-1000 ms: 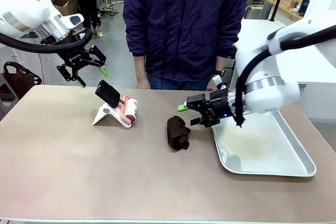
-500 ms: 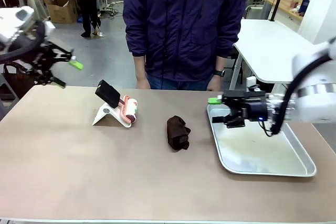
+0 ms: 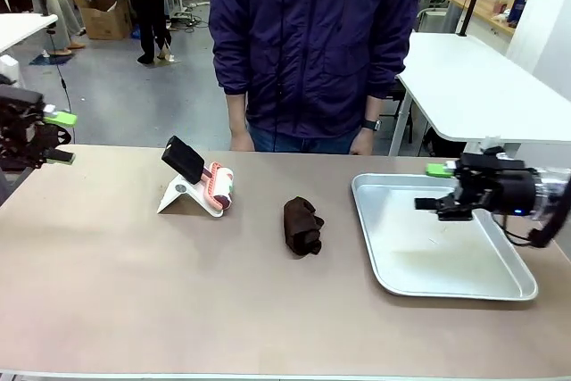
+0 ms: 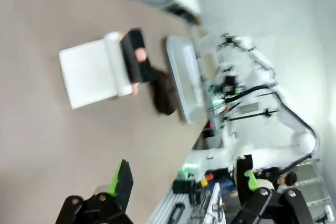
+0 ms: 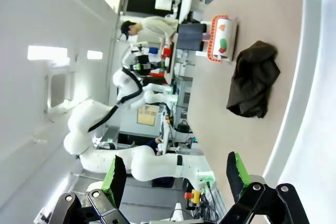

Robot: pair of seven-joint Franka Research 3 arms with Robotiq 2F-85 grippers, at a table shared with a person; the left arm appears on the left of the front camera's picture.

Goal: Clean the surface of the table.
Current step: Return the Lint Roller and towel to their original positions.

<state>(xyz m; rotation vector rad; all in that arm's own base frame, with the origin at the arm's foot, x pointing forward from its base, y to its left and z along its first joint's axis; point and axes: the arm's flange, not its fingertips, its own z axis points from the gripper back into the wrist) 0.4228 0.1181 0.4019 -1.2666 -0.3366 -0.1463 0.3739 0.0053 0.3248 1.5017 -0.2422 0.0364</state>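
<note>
From the front, the table [image 3: 178,292] stretches across most of the view between the arms and a person [image 3: 312,42] in a dark purple jacket standing at its far edge. On it sit a lint roller [image 3: 217,186] leaning on a white stand [image 3: 181,195], a crumpled dark brown cloth [image 3: 302,225] near the middle, and a shiny metal tray [image 3: 500,287] toward the right. The left gripper [image 3: 55,136] hangs off the table's left edge, fingers spread and empty. The right gripper [image 3: 435,186] hovers above the tray, fingers apart, holding nothing.

Through the left wrist camera, tilted, the left gripper [image 4: 186,182] stands wide open above the table [image 4: 37,145]; beyond lie the stand [image 4: 89,74], the cloth [image 4: 164,92] and the tray [image 4: 184,77].

Through the right wrist camera the right gripper [image 5: 176,177] gapes open over the tray [image 5: 315,129], with the cloth [image 5: 253,80] and lint roller [image 5: 221,38] on the table [image 5: 215,108] beyond
</note>
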